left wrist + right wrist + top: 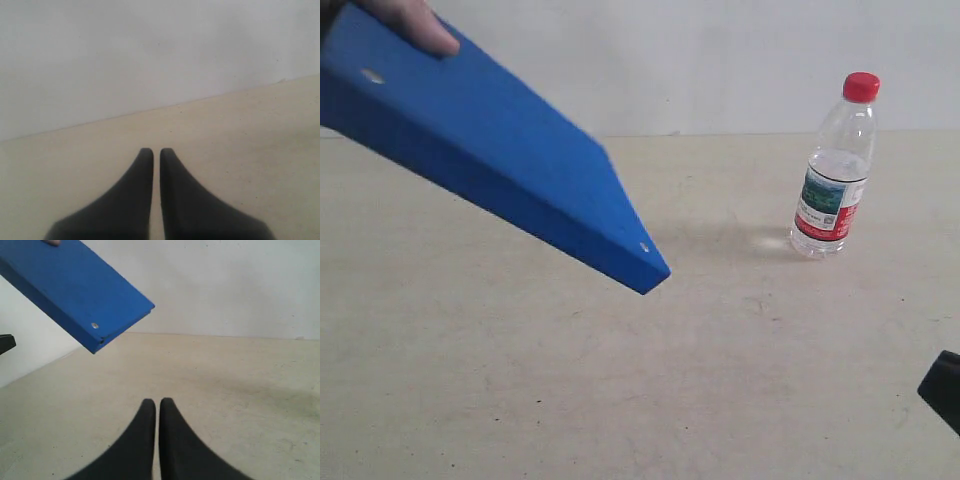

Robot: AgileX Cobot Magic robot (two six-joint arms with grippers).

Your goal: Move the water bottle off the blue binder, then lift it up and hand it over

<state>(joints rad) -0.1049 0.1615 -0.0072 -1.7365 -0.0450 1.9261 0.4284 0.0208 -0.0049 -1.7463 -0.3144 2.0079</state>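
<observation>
The left gripper is closest to its own camera; its two black fingers are pressed together with only a thin crack between them, and they hold nothing; bare table lies in front of them, right up to the wall.

The right gripper looks the same; its fingers are pressed together and hold nothing; from the outside only a dark bit of it shows, at the right edge near the front. The front of the table is bare and wide open.

Farther back on the left, the binder is up in the air and tilted; its low corner points down toward the middle of the table, with a silver rivet close to that corner; its high end runs out past the top left edge. A person's hand holds it there with fingers bent over the top side; the rest of the hand is cut off.

The bottle is not on the binder; it stands upright on the table, to the right and far back, well apart from the low corner; nothing touches it. Its red cap is on; there is open room all around it. The white wall is behind everything.
</observation>
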